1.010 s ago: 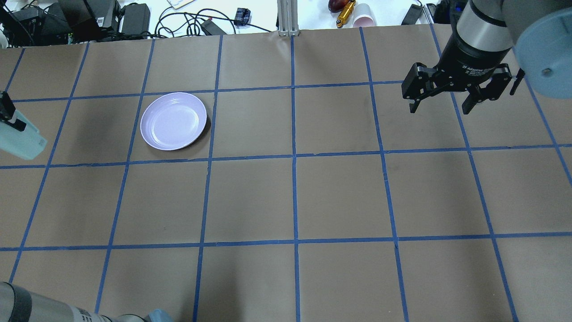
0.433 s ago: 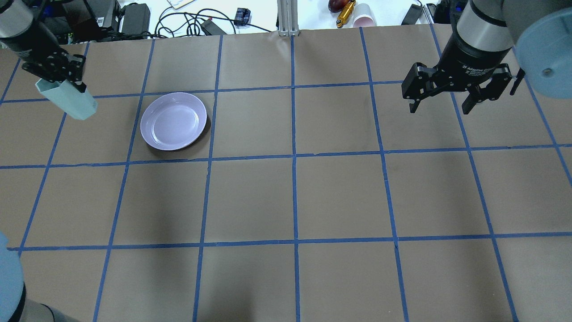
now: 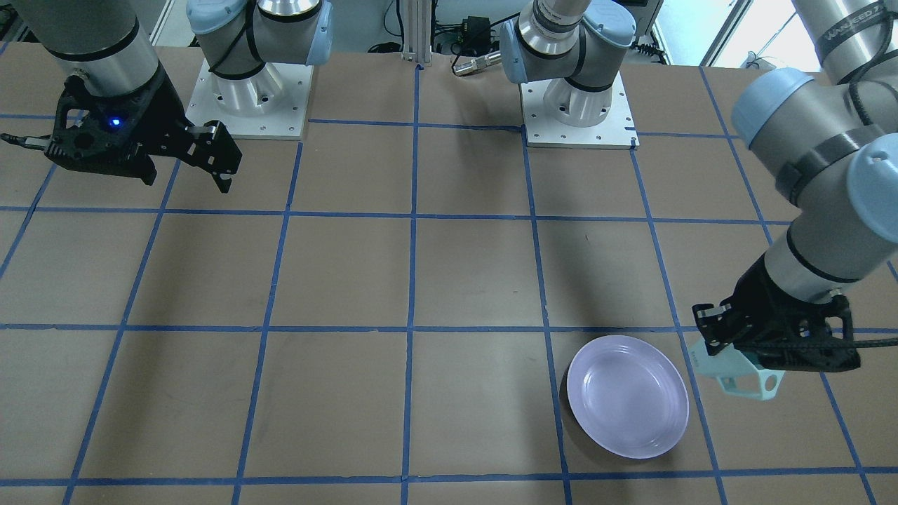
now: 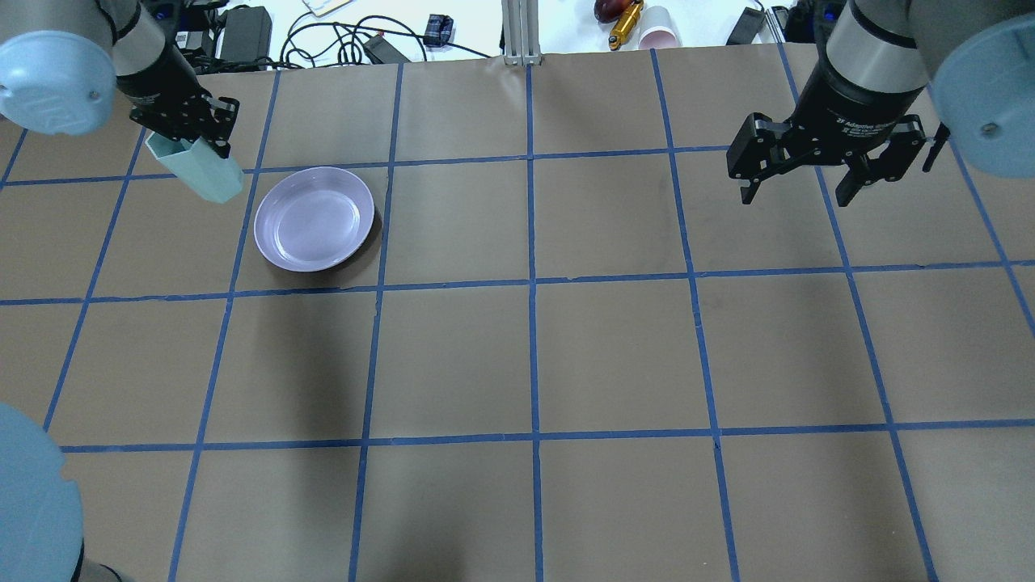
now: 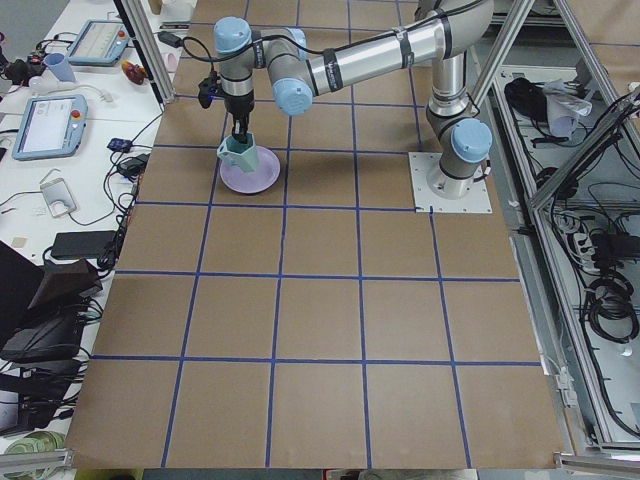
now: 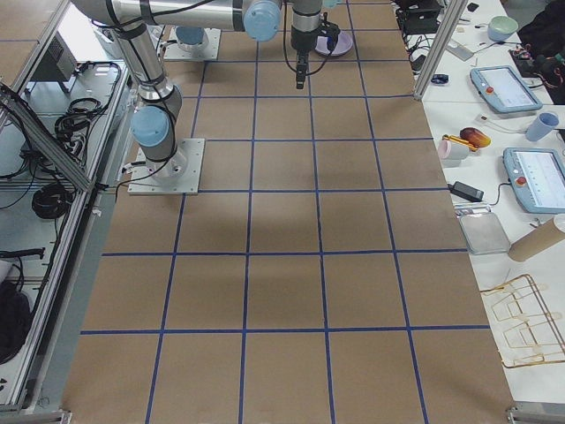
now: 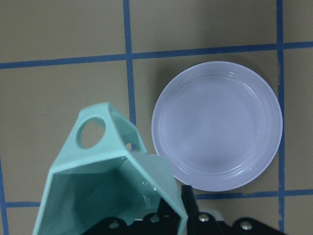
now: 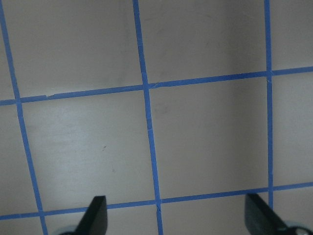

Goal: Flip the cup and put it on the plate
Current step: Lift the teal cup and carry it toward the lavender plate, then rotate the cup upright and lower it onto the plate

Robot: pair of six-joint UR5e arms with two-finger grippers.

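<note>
My left gripper [image 4: 192, 137] is shut on the pale mint-green faceted cup [image 4: 206, 174] and holds it tilted above the table, just left of the lavender plate [image 4: 314, 218]. In the left wrist view the cup [image 7: 112, 181] shows its open inside and its loop handle, with one finger on its wall, and the plate [image 7: 216, 126] lies beside it, empty. In the front view the cup [image 3: 740, 375] hangs right of the plate [image 3: 626, 405]. My right gripper [image 4: 796, 198] is open and empty, high over the right part of the table; it also shows in the right wrist view [image 8: 178, 218].
The table is brown paper with a blue tape grid. Cables and power bricks [image 4: 242, 32], an aluminium post [image 4: 521, 32] and a pink cup [image 4: 659, 32] lie beyond its far edge. The two arm bases [image 3: 249, 91] [image 3: 575, 105] stand at the robot's side.
My left arm has carried the cup from the table's left edge towards the far side and to the right, up beside the plate. The right arm has not moved.
</note>
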